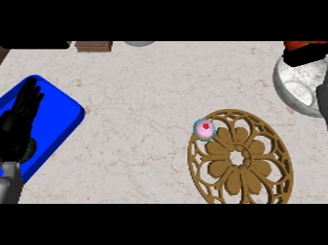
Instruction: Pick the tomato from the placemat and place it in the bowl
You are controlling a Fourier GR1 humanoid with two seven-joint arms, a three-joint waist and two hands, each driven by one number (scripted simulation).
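A red tomato (302, 45) peeks out at the top right edge, just past the far rim of the grey marbled bowl (293, 88). My right hand (305, 56) is curled round it and hides most of it; the forearm runs down the right edge. The brown openwork placemat (241, 158) lies on the counter at lower centre-right. At its upper left rim sits a small pink item with a red dot (204, 129). My left hand (19, 115) rests open at the left, fingers up.
A blue tray-like container (59, 119) lies under my left hand at the left. Along the counter's far edge stand a brown block (93, 46) and a grey round thing (139, 43). Marble counter spreads between the blue container and the placemat.
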